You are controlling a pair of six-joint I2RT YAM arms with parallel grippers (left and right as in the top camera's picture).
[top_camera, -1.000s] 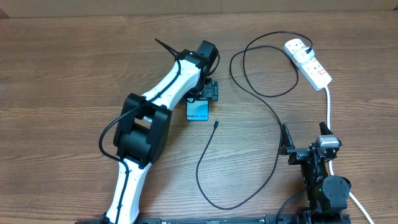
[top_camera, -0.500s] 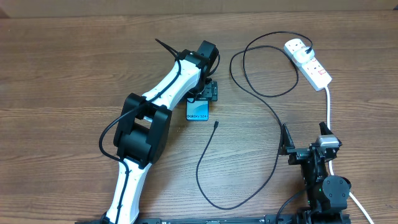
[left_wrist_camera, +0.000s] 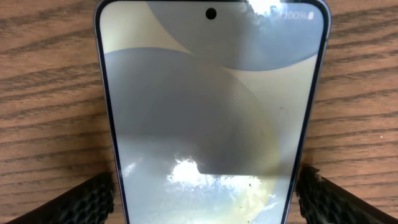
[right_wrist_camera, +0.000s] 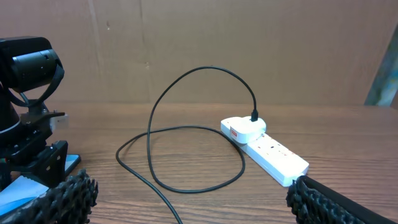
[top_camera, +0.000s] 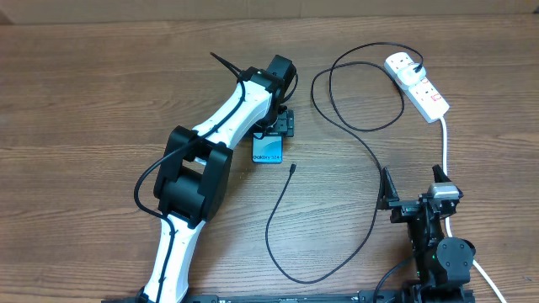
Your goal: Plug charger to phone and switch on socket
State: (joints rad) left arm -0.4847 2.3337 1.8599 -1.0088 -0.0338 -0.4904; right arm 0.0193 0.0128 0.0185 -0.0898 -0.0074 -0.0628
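Observation:
The phone [left_wrist_camera: 211, 112] lies flat on the wooden table, screen up; in the overhead view its "Galaxy S24" end [top_camera: 268, 150] sticks out below my left gripper [top_camera: 278, 126]. My left gripper [left_wrist_camera: 205, 193] straddles it, open, with its pads [left_wrist_camera: 93, 199] close beside the phone's long edges. The charger's black cable [top_camera: 370, 151] loops across the table. Its connector tip [top_camera: 291, 168] lies loose just right of the phone. Its white plug [top_camera: 404, 66] sits in the socket [top_camera: 425, 93] at the far right. My right gripper [top_camera: 413, 181] rests open and empty at the near right.
The socket's thick white cord [top_camera: 446, 151] runs down past my right arm. In the right wrist view the socket [right_wrist_camera: 273, 152] and cable loop [right_wrist_camera: 186, 180] lie ahead, with the left arm [right_wrist_camera: 28, 68] at the left. A cardboard wall [right_wrist_camera: 186, 37] backs the table.

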